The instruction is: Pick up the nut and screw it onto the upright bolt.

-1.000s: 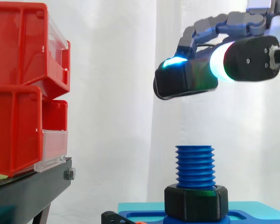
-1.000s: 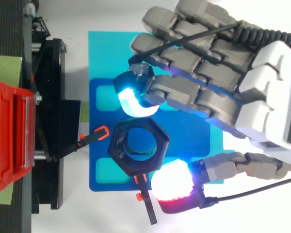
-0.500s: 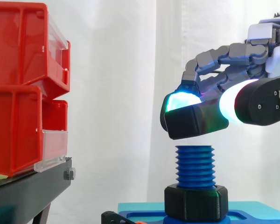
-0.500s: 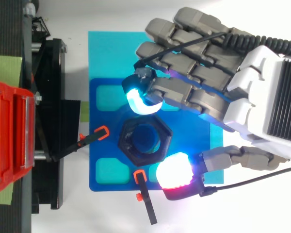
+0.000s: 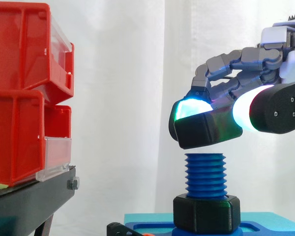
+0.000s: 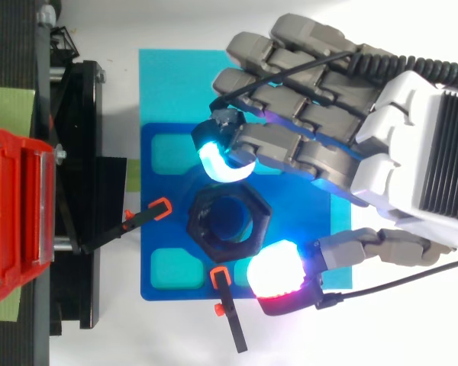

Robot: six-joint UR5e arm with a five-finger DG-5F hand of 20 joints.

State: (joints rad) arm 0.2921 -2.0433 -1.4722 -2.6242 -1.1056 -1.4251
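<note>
Item: nut (image 5: 202,130), black, hexagonal. Pinched between thumb and fingertip of hand (image 6: 328,130), slightly tilted, just above the upright blue bolt (image 5: 205,174). Its bore is centred over the thread, apparently for lowering and turning on.

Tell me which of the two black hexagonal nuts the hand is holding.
The upper black hexagonal nut, pinched tilted in the hand just above the blue threaded bolt; the lower nut sits at the bolt's base, untouched.

Matt black plastic nut (image 5: 201,132), matt blue plastic bolt (image 5: 205,174), glossy red plastic bins (image 5: 19,98)
</note>
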